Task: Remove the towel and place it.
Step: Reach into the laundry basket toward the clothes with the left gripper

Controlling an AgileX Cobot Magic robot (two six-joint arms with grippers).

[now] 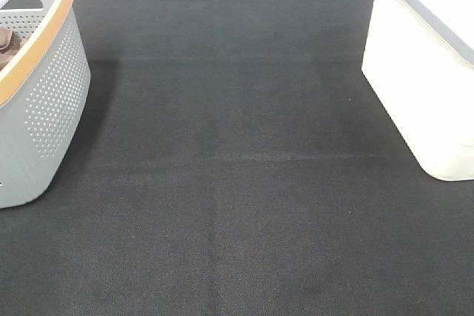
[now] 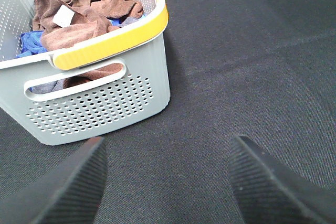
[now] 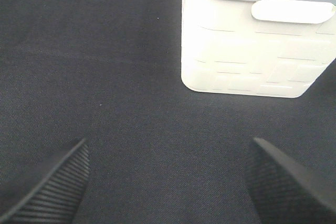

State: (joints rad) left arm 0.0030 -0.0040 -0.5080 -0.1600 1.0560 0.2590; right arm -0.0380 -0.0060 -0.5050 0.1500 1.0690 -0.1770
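A: What's laid out?
B: A dark mat [image 1: 237, 197], with a white box [image 1: 422, 72] on its right and a grey basket [image 1: 44, 101] on its left. The left gripper [image 2: 168, 182] and right gripper [image 3: 168, 182] hang over bare mat, jaws apart, empty.
A: The towel?
B: The towel [image 2: 89, 24] is bunched in the basket over a blue cloth [image 2: 29, 43], tag [image 2: 64, 15] up. Possibly two brown cloths; hard to tell.
A: Risk?
B: A deep pinch could drag the blue one out too, or tip the basket.
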